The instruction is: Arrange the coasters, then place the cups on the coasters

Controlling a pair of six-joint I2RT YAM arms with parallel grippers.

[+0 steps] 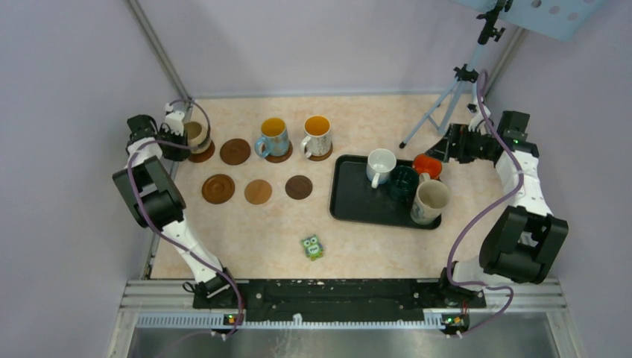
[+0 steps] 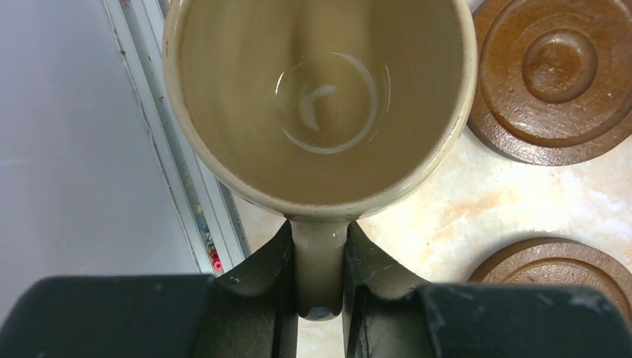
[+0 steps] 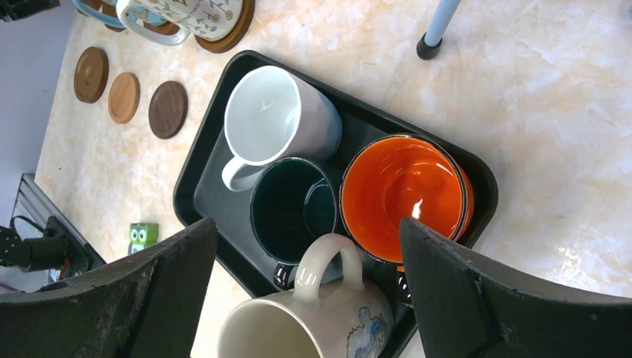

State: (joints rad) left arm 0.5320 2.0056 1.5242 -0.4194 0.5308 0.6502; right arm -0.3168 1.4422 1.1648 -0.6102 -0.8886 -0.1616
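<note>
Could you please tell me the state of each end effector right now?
Left end effector: closed on the handle of the beige mug.
Right end effector: open, holding nothing.

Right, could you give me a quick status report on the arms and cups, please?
Left gripper shut on beige mug by handle, at far-left coaster. Right gripper open beside tray. Nothing in the way.

I've got the near edge of the surface (image 1: 253, 239) open, bar the green owl (image 1: 312, 247) midway. On the black tray (image 1: 346, 205) the dark green cup (image 1: 403, 183) is boxed in by the white cup (image 1: 381, 165), orange cup (image 1: 427, 164) and cream cup (image 1: 430, 200), but open at its front left. A lane runs between tray and coasters (image 1: 299, 187). Tripod (image 1: 431, 112) legs block the far right corner.
</note>
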